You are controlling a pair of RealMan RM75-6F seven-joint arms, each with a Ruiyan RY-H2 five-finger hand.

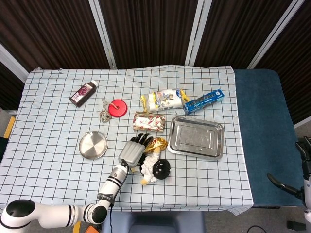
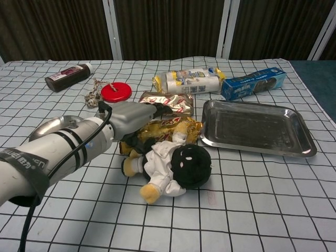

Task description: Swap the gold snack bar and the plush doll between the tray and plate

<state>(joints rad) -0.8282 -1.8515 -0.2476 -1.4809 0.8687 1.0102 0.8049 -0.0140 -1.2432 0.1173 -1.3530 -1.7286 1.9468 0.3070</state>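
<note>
Gold snack bar & plush doll lie touching on cloth, betw. empty plate & tray.

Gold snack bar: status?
Left hand on the gold snack bar, grasp unclear; right hand above the blue mat. Plush doll lies against the bar. Tray and plate both bare.

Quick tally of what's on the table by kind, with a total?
Metal dishes: 2, round steel plate, rectangular steel tray
Snack packs: 4, gold snack bar, foil pack, white pack, blue box
Plush doll: 1
Bottle: 1
Red disc: 1
Total: 9
</note>
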